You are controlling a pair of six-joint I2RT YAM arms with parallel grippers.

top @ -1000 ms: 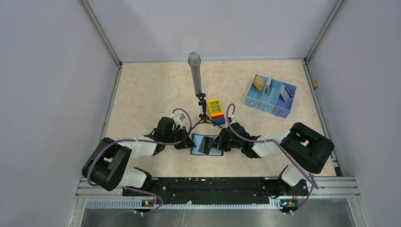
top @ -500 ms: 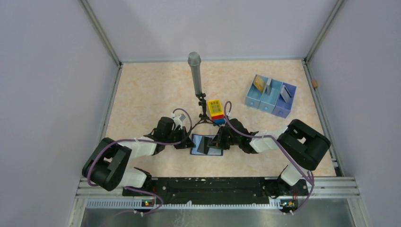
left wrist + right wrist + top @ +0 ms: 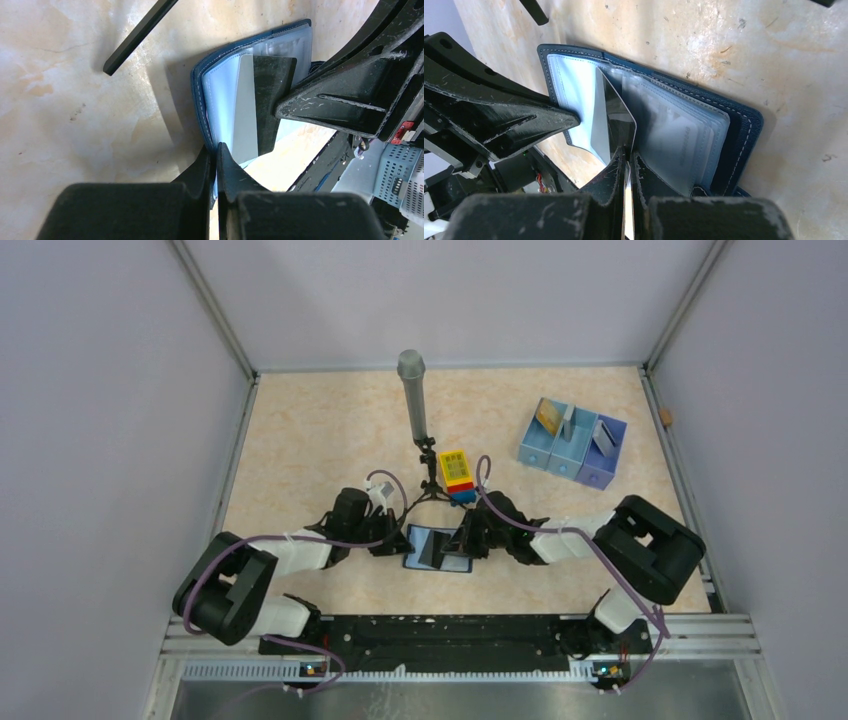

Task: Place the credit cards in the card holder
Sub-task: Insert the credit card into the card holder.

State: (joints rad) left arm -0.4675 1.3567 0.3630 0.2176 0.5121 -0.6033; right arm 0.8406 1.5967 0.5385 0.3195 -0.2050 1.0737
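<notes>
Your right gripper pinched dark card, long axis into card holder; left gripper clamped holder's edge

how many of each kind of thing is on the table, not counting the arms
card holder: 1
three-compartment tray: 1
credit cards: 4 (1 dark at the card holder, 3 in the tray)
toy brick block: 1
grey cylinder on a tripod: 1
total: 8
</notes>
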